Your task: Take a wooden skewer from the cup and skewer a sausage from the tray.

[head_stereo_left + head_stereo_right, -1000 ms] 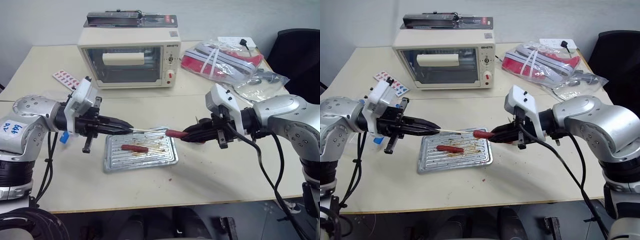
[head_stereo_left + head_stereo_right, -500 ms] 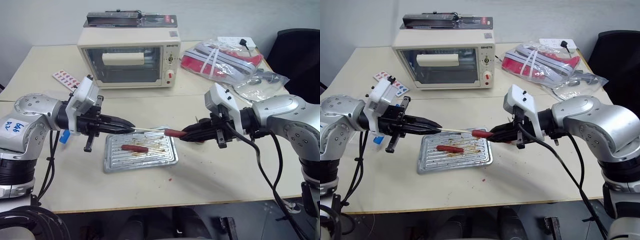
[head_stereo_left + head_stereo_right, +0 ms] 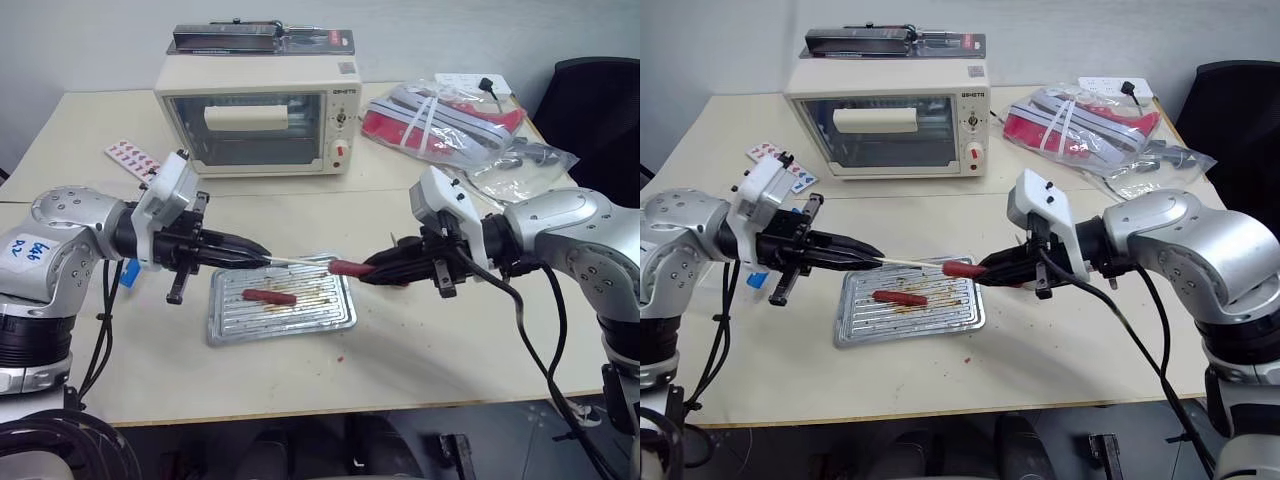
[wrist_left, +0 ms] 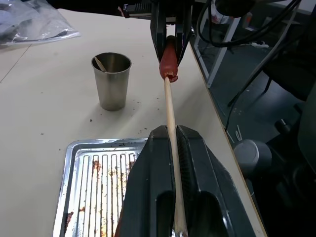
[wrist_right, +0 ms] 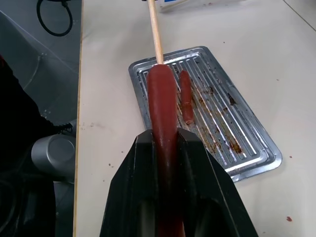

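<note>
Now L gripper clamped on wooden skewer, tip pushed into sausage pinched in R gripper, both above tray; 2nd sausage lies on tray.

Silver-grey rounded arm shells run into white wrist blocks on both sides; left gripper and right gripper carry black fingers. Black cables loop beneath each forearm; a blue-scribbled white sticker marks the left arm.
</note>
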Motion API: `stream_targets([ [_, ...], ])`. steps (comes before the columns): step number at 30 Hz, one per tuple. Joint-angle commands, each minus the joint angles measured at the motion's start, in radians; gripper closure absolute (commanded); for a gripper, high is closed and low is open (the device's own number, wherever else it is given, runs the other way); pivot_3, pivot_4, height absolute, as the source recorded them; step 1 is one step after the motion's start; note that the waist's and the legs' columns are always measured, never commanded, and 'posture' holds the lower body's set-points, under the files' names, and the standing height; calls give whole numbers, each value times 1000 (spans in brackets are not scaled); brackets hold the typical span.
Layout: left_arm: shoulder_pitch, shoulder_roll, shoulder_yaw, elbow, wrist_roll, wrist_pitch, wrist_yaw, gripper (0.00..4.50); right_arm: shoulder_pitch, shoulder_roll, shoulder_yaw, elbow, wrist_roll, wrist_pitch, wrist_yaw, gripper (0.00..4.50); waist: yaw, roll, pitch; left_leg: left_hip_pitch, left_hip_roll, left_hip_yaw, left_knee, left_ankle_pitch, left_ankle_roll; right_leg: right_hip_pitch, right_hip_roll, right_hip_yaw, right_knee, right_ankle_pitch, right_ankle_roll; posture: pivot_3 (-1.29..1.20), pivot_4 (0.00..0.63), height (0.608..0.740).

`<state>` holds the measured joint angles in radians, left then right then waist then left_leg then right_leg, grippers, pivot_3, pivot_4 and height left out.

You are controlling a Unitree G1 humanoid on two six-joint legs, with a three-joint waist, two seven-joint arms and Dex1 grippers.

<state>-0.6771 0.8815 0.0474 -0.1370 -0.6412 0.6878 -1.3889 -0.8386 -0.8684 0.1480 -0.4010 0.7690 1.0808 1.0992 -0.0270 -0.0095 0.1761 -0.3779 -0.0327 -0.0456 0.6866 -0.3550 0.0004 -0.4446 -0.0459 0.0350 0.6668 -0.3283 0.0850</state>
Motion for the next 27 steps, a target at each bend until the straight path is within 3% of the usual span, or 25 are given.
stream_targets([
  [1,-36,-27,-24,-34,-32,-7,-20,4500,-31,7,14,-25,-4,-61,54,4196,0,0,0,0,0,0,0,0,0,0,0,0,0,0,0,0,150,740],
  [18,-15,-77,-37,-23,29,-88,23,4500,-53,29,20,-41,3,-37,52,4196,1,0,0,-1,0,-1,5,0,0,0,0,0,2,0,0,0,150,740],
  [19,-10,-77,-33,-25,30,-90,31,4500,-53,27,19,-39,5,-33,51,3717,1,0,0,-1,0,-1,5,0,1,0,0,0,2,0,0,0,150,740],
  [24,42,-63,11,-41,31,-105,82,4500,-62,12,23,-31,-23,-49,47,2539,1,0,0,-2,0,-1,5,0,0,0,0,-1,2,0,0,0,150,740],
  [27,109,-47,70,-82,15,-91,137,4500,-64,-13,14,-15,-61,-79,45,2140,-1,0,0,-2,0,-1,5,0,0,0,0,-1,2,0,0,0,150,740],
])
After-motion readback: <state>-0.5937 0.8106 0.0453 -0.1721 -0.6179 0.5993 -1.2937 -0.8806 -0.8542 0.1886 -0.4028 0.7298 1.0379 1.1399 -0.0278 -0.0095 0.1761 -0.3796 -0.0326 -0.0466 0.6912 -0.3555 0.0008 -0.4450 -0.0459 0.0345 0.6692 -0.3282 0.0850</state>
